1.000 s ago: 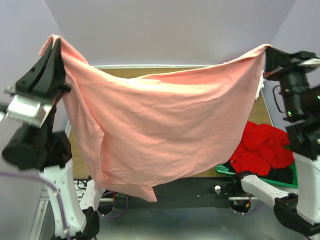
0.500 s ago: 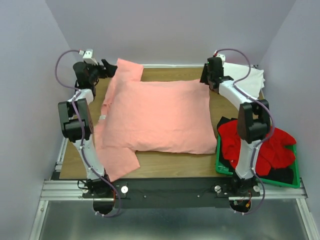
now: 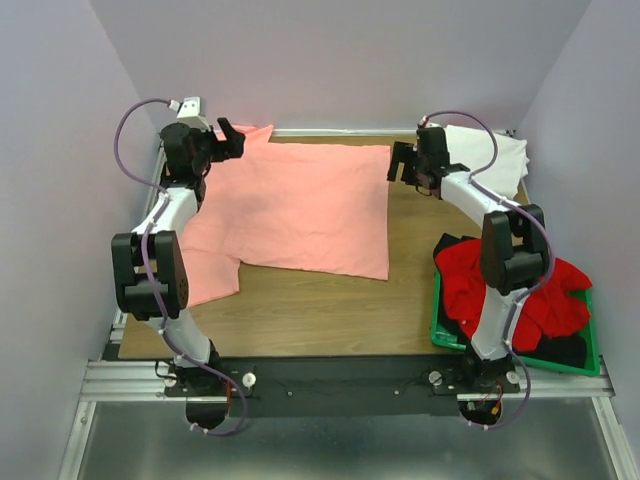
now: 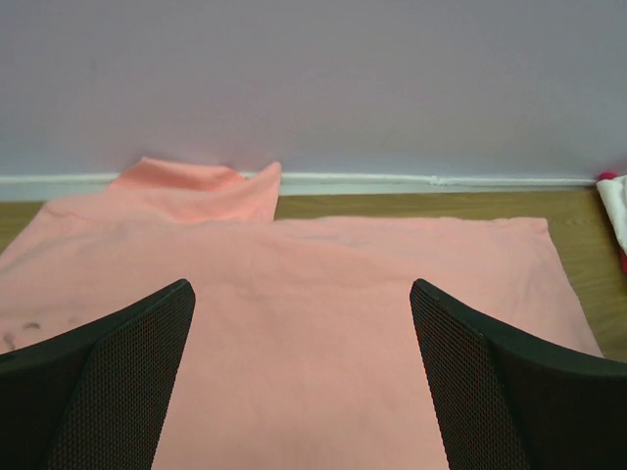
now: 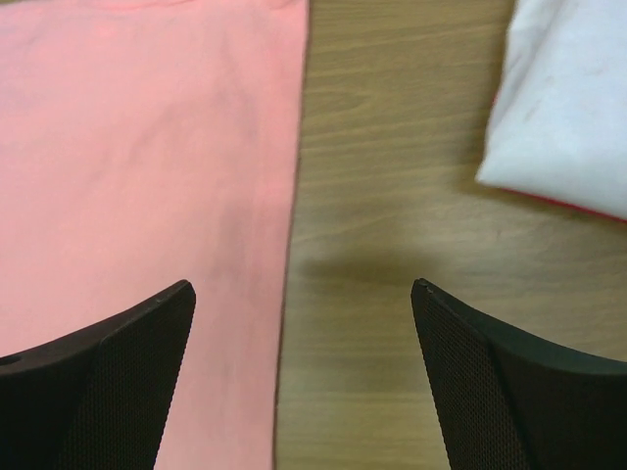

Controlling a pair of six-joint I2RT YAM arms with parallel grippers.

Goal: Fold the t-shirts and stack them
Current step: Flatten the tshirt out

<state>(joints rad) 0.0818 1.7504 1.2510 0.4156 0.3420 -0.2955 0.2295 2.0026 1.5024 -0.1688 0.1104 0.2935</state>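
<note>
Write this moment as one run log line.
salmon-pink t-shirt: spread flat on table | left fingers: open | right fingers: open

Looks like a robotics lab cell, not a home or shop. Boxed in on three sides by bare lilac walls (image 3: 340, 60) with a white skirting (image 4: 392, 182). Fitted with a wood table (image 3: 320, 300) on an aluminium frame (image 3: 115, 378) over sheet metal (image 3: 350, 445). Rigged with a left arm (image 3: 148, 275) and a right arm (image 3: 505, 250) bolted to a black bar (image 3: 340, 378) at the near edge, with loose cables (image 3: 122, 150) looped in the air. Stocked with a pink shirt (image 3: 300, 205) flat on the wood and a red shirt (image 3: 520, 290) heaped in a green crate (image 3: 436, 335).
</note>
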